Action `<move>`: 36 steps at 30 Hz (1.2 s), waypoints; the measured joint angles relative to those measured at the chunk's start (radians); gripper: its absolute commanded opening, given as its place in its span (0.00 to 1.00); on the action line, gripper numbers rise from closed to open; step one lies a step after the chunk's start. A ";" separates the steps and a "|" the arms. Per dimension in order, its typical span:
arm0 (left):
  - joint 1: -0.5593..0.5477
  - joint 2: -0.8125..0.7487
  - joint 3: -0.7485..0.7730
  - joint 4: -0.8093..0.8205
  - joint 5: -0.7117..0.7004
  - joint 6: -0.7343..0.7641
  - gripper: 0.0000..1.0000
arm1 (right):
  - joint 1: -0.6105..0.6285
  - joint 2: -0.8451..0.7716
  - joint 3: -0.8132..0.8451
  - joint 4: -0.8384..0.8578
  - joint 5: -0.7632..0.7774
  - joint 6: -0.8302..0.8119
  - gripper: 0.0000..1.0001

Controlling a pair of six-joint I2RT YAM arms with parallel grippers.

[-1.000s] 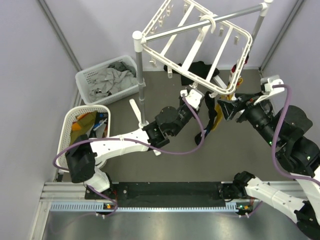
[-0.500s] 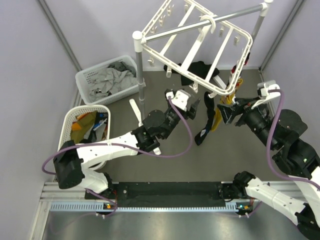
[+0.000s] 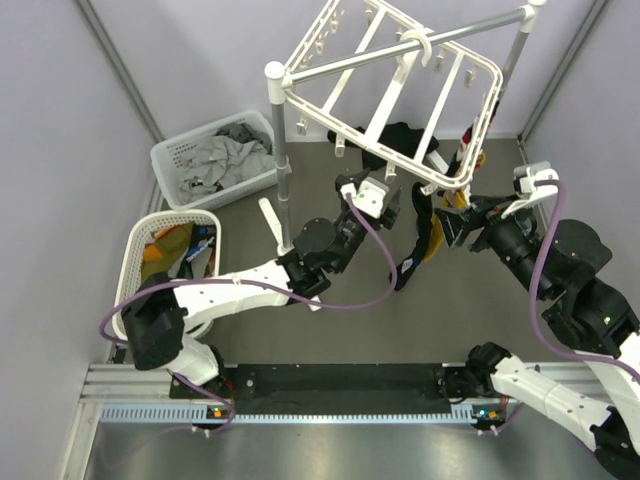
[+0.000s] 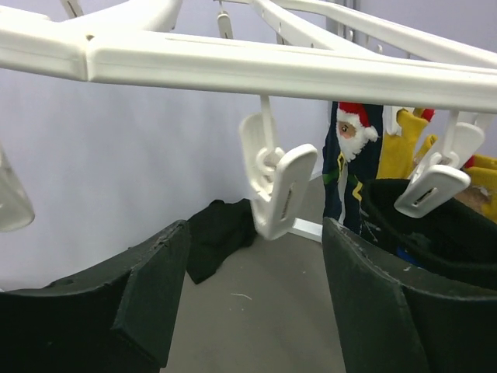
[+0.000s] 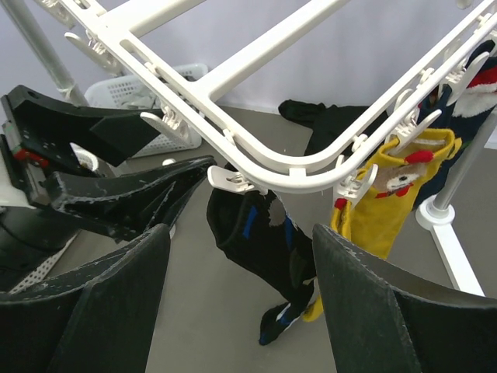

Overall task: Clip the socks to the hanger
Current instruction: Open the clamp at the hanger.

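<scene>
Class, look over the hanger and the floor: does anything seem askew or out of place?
The white hanger hangs tilted from the pole rack, with its near corner dipping low. A black garment lies crumpled on the floor below it.

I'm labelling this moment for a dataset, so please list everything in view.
rack: one, grey pole, white feet, centre
hanger: one, white, hooked on the rack's top bar
clips: many, white, dangling beneath the hanger
dark sock: one, black-navy with blue marks, clipped at the hanger's corner
yellow sock: one, yellow, clipped beside it
Santa sock: one, navy, Santa face, clipped farther along
cloth basket: one, white, back left, holding grey cloths
sock basket: one, white, near left, holding mixed-coloured socks
black garment: one, black, floor by back wall
left claw: one, black, open, a clip hanging between its fingers
right claw: one, black, open, facing the dark sock
</scene>
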 measured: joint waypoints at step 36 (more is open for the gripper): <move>0.016 0.082 0.080 0.038 0.034 -0.035 0.00 | 0.000 -0.018 0.000 0.024 -0.053 0.006 0.73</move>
